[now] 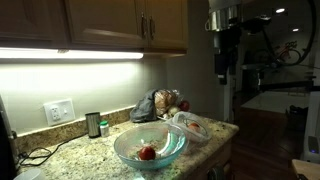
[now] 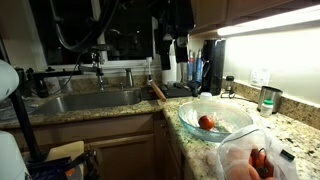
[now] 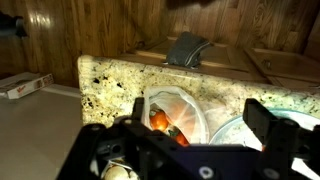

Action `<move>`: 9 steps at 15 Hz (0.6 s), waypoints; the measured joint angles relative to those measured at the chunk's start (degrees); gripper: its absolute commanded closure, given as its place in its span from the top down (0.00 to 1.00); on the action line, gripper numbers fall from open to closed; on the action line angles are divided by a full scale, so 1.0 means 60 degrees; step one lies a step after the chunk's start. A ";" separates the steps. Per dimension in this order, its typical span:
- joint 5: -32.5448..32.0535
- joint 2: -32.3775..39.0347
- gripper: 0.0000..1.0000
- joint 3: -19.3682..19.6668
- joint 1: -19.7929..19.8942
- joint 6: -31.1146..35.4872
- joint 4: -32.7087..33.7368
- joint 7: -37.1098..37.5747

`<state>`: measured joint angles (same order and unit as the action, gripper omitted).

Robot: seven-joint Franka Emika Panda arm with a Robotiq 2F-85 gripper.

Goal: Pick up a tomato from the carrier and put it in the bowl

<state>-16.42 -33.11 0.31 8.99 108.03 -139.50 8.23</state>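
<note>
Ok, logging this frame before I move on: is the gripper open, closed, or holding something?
Gripper: open and holding nothing, with its fingers spread wide in the wrist view and the carrier showing between them.

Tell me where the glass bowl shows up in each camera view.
In an exterior view: the glass bowl sits bottom centre, below the cabinets.
In an exterior view: it sits right of centre, lower half.
Wrist view: only an arc of its rim shows, lower right.
Shared landmark: the clear carrier right beside the bowl.
</note>
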 measured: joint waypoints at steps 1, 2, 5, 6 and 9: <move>0.0000 0.0102 1.00 0.0023 0.0010 0.0092 0.0000 0.0058; 0.0000 0.0211 1.00 0.0054 0.0024 0.0199 0.0000 0.0126; -0.0004 0.0541 1.00 0.0176 0.0111 0.0520 0.0006 0.0277; -0.0005 0.0655 1.00 0.0217 0.0178 0.0635 0.0009 0.0317; -0.0005 0.0981 1.00 0.0391 0.0365 0.0888 0.0082 0.0351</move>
<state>-16.45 -27.23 2.66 11.18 113.36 -139.01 10.34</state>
